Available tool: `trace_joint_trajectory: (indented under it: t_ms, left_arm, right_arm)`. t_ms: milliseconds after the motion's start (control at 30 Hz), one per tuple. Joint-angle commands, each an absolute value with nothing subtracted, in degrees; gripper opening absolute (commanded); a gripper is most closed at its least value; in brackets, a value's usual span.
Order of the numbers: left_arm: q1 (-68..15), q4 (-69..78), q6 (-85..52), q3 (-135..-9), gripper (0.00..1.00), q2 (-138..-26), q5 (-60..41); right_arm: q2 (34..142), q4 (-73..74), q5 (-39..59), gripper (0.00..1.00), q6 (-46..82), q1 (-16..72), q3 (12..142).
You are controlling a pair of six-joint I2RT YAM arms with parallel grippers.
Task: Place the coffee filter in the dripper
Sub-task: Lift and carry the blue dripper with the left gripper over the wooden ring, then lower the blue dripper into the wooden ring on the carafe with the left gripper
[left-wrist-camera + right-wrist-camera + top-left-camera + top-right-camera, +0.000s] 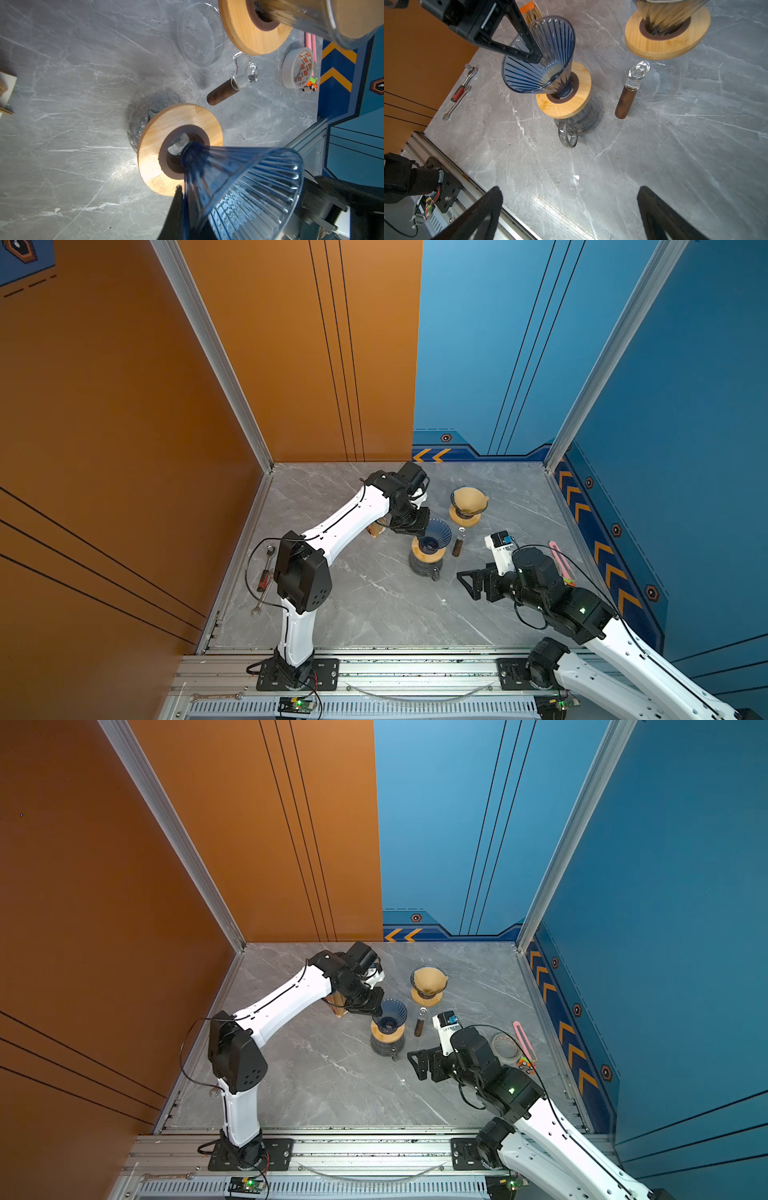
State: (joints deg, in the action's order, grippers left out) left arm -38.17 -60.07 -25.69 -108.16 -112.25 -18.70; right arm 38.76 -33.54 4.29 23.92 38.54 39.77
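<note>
The blue ribbed glass dripper (436, 533) (542, 56) leans over, its stem in the hole of a wooden ring (581, 97) on a dark glass carafe (583, 120). It is empty. My left gripper (415, 526) (184, 189) is shut on its rim, one finger outside the wall and one inside. A brown coffee filter (467, 497) (428, 977) sits in a second, clear dripper at the back right. My right gripper (465, 580) (569, 193) hangs open and empty over bare table in front of the carafe.
The clear carafe's brown handle (458, 545) (626, 101) sticks out between the two carafes. A wooden filter holder (338, 1006) stands behind my left wrist. Wrenches (264, 576) lie by the left wall. A tape roll (505, 1048) and a pink knife (561, 560) lie at the right.
</note>
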Motion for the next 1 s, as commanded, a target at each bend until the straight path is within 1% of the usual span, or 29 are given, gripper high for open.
trace_joint_trajectory:
  t_ms: [0,967]
  left_arm:
    - [-37.97,-61.30,-24.61,-110.31,0.10,-113.09,-20.28]
    - [-36.13,-58.09,-25.05,-105.53,0.09,-112.94,-20.00]
  right_arm:
    - [38.32,-34.10,4.61,1.00,23.60,38.14,39.29]
    - [38.32,-34.01,4.49,1.00,23.82,37.62,39.08]
